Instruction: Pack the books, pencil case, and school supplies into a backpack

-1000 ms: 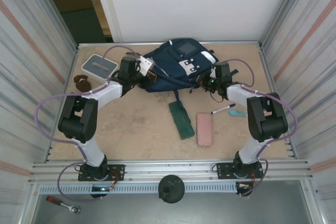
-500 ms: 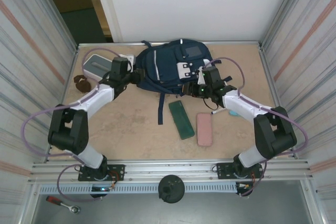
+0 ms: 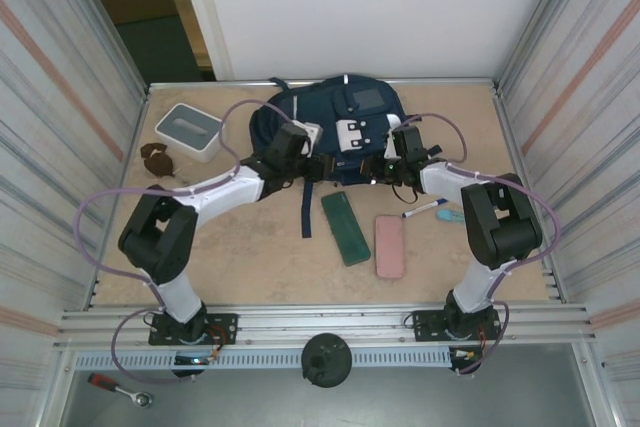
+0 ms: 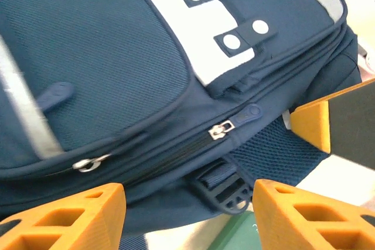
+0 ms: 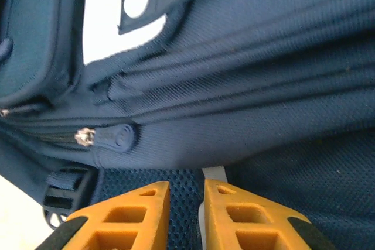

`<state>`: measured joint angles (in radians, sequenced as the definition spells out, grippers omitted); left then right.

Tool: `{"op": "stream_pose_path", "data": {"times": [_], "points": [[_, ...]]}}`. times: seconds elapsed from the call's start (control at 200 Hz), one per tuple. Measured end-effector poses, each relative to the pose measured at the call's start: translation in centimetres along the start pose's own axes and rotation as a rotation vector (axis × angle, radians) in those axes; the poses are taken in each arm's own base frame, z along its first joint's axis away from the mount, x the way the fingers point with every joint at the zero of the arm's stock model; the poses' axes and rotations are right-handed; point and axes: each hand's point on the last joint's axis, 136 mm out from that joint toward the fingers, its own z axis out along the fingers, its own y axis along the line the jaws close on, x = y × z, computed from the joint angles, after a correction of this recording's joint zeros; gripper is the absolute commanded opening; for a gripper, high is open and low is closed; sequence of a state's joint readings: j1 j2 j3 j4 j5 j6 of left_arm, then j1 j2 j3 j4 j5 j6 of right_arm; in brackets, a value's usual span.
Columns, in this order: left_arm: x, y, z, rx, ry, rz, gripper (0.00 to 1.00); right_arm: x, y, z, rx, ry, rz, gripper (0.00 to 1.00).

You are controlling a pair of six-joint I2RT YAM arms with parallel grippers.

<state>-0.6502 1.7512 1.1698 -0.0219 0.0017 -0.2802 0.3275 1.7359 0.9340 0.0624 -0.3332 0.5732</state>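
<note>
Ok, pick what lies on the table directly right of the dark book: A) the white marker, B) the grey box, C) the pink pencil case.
C: the pink pencil case lies just right of the book; the marker is farther right.

- Worktop (image 3: 250, 257): beige, speckled surface.
- Box (image 3: 190, 130): square, white rim with grey top, at the worktop's far-left corner.
- Brown lump (image 3: 157, 158): small and dark, by the left edge, just beside the box.
- Ratchet (image 3: 118, 389): red-handled, below the near edge, left.
- Black knob (image 3: 325, 359): round, below mid near edge.
</note>
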Motion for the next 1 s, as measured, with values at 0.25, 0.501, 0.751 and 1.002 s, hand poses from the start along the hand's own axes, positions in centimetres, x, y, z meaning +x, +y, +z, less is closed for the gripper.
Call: {"op": "stream_pose_path", "data": {"times": [0.25,0.501,0.751,1.002], "points": [[0.8,-1.5,4.7,-0.063,0.086,0.112,0.60,1.3,0.1,0.6,-0.071,-0.005,0.035,0.20],[1.3,-1.6,7.1,-0.132,0.154,0.193,0.62,1.2,0.5,0.7,-0.105,-0.006,0.033,0.21],[1.5,-1.4,9.0,-0.208,0.195,0.269,0.62,1.4,0.3,0.8,-0.124,-0.014,0.030,0.21],[0.9,-1.7,9.8,-0.206,0.197,0.308,0.46,1.5,0.1,1.0,-0.134,-0.014,0.030,0.21]]}}
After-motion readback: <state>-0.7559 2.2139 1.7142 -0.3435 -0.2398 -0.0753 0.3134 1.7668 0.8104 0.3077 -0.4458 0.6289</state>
